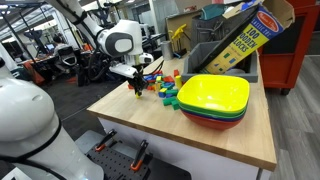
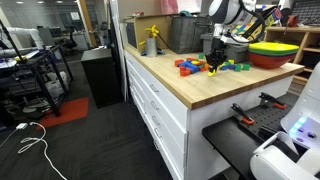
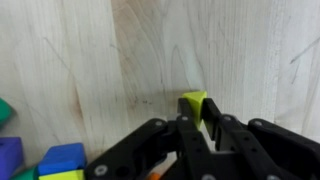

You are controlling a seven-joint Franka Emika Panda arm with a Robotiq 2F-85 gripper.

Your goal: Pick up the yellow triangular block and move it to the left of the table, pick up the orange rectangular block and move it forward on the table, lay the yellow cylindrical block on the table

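Wrist view: gripper (image 3: 198, 116), jaws drawn together on the yellow triangular block (image 3: 193, 100), pinching its upper part with the bottom showing past the fingertips. The block is low over or on the table (image 3: 120, 60); contact cannot be told. Grip judged as taken for the carry to the left. Beside it: blue block (image 3: 62, 158), loose, not touched. Beyond, in an exterior view: block cluster (image 1: 166, 88), then stacked bowls (image 1: 215, 102), nested to save room, just past the cluster

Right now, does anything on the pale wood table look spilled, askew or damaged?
Nothing damaged or spilled. Small coloured toy blocks lie scattered loosely beside the stacked plastic bowls on the pale wood table.
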